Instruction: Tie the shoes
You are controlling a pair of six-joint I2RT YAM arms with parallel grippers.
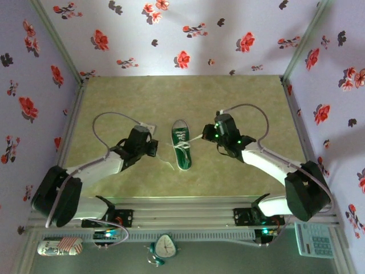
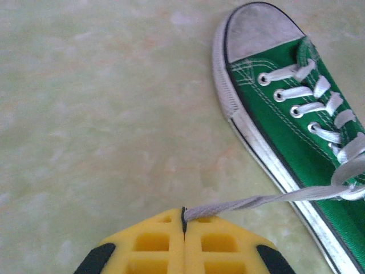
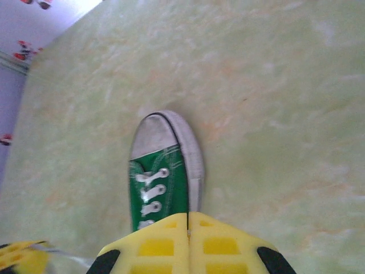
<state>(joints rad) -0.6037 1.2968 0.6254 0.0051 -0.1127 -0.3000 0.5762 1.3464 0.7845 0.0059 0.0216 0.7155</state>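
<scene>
White lace [image 2: 251, 202] of green sneaker [image 2: 285, 134], taut, in closed left jaws

The pale green marbled desk [image 1: 182, 94] lies open from the toe of the small dark green canvas sneaker [image 1: 181, 144] to the flowered paper walls [image 1: 188, 34]. Both flanks of the sneaker are blocked. The left hand [image 2: 183, 216] pinches a taut white lace [image 2: 268, 200] that bars that gap, and the right hand [image 3: 188, 220] crowds the other side.
</scene>
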